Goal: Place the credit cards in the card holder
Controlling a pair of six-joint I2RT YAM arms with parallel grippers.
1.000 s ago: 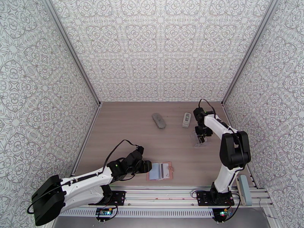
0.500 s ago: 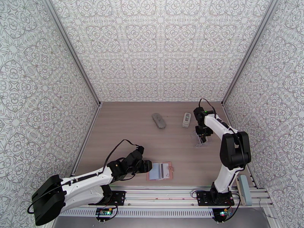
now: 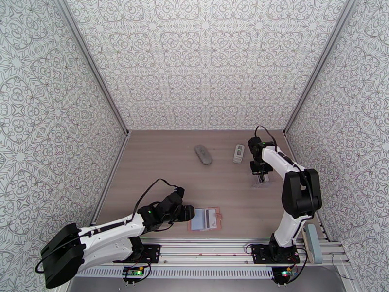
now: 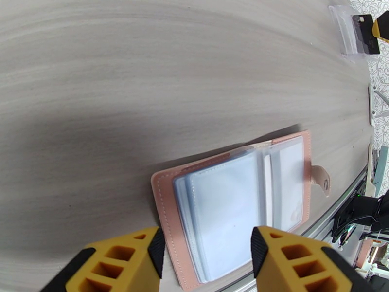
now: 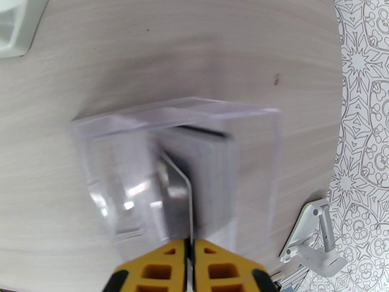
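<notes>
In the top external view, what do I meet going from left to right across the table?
The left gripper → card holder → white device → right gripper, shut on a credit card.

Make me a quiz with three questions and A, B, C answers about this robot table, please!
1. Where is the card holder?
A) right beside the left claw
B) against the back wall
C) under the right arm

2. What colour is its cover?
A) green
B) pink
C) black

3. What is the right claw doing?
A) standing wide open
B) pinching a thin card
C) gripping the card holder

Answers:
1 A, it lies open just ahead of that claw.
2 B, its border and tab are pink.
3 B, it is shut on the card's edge at a clear box.
</notes>
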